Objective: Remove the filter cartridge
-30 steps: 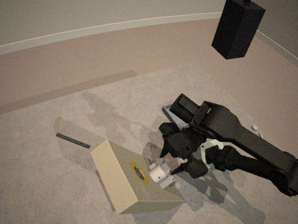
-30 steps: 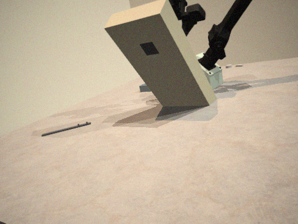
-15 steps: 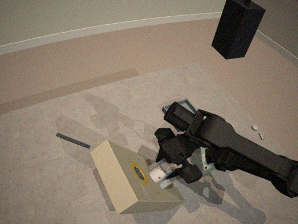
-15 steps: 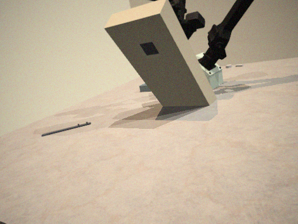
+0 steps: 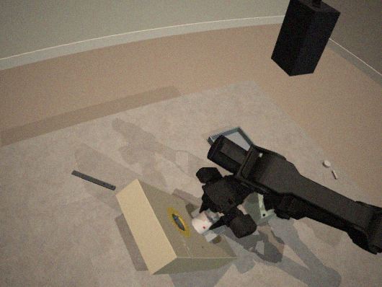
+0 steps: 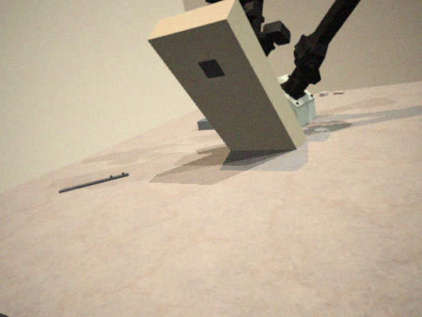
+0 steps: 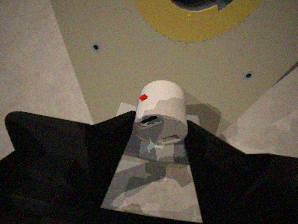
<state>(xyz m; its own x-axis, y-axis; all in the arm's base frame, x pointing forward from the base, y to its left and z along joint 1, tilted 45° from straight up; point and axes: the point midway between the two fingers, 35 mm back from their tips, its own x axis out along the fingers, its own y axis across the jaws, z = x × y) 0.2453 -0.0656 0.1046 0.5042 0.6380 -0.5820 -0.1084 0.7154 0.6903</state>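
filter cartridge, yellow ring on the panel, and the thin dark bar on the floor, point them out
filter cartridge (image 7: 161,97), wrist view, on its white rounded side.
yellow ring (image 5: 172,213), top view, on the ring's upper left band.
thin dark bar (image 5: 93,180), top view, on the middle of its length.

A dark, thin flat bar (image 5: 93,180) lies on the counter (image 5: 90,231) left of centre in the top view, well apart from everything else; the exterior view shows it at the left as a slim rod (image 6: 94,182) with a small nub near one end. A tall black box (image 5: 305,36) stands in the upper right corner. Near the right edge lie a small white disc (image 5: 326,164) and, just beside it, a short white stick (image 5: 334,174).
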